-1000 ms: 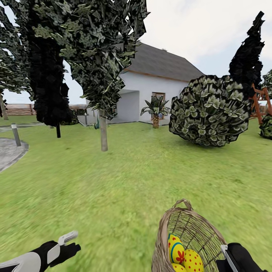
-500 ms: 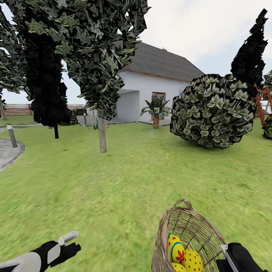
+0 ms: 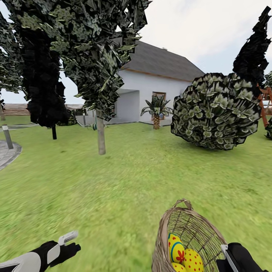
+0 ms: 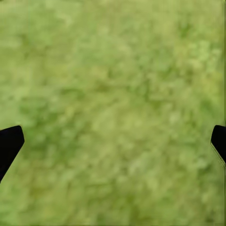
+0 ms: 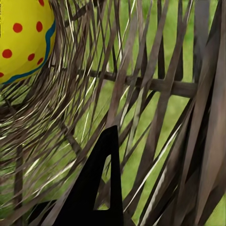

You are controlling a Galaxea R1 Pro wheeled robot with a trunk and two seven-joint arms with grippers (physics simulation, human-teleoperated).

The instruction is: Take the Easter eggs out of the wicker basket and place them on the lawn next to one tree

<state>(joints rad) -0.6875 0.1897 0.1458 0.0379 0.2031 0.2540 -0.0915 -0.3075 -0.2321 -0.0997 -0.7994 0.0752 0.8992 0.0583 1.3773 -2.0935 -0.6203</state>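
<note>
**Eggs ride in the basket**

Easter eggs sit in the wicker basket, held up over the lawn. The tree stands far off.

Left gripper is wide open, holding nothing, over grass.

Right gripper grips the basket wall. If the basket tips, eggs could roll out.

Left end effector low and forward, fingers spread wide, right end effector low at right
</note>
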